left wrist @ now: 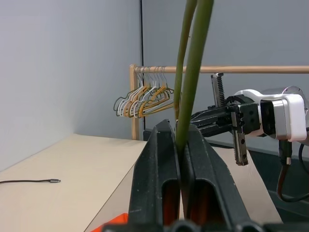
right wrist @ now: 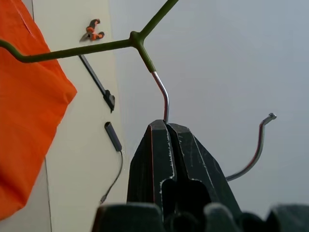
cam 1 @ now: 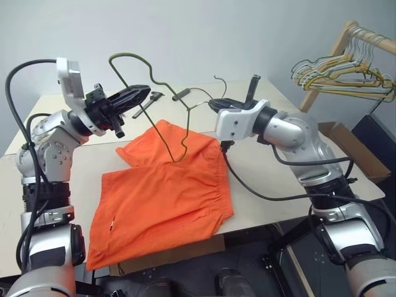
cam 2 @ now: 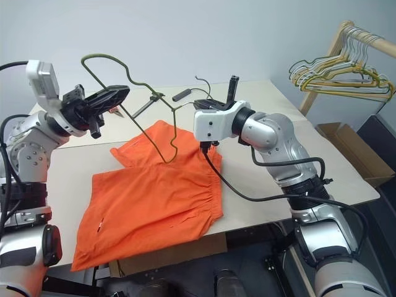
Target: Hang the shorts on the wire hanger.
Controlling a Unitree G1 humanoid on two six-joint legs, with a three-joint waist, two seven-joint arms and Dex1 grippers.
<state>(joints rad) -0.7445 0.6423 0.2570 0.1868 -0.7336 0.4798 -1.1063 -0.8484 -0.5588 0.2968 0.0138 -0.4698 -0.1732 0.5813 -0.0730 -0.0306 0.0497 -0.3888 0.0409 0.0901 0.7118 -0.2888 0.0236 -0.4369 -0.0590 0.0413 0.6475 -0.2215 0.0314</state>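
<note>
The bright orange shorts (cam 1: 164,185) lie flat on the pale table (cam 1: 266,179), waistband toward the right. Above them the thin olive-green wire hanger (left wrist: 194,72) is held in the air between both arms. My left gripper (cam 1: 145,93) is shut on the hanger's wire near one shoulder, the wire pinched between its black fingers (left wrist: 159,164). My right gripper (right wrist: 166,126) is shut on the silvery hook just below the twisted neck. One bent corner of the hanger (cam 1: 182,156) hangs down close over the shorts' upper edge.
A wooden rack (cam 1: 346,37) with a bunch of yellow and pale hangers (cam 1: 343,71) stands at the far right. A thin black cable with a cylindrical end (cam 1: 180,94) and a small orange-handled tool (right wrist: 92,29) lie at the table's back. A cardboard box (cam 1: 362,154) sits right of the table.
</note>
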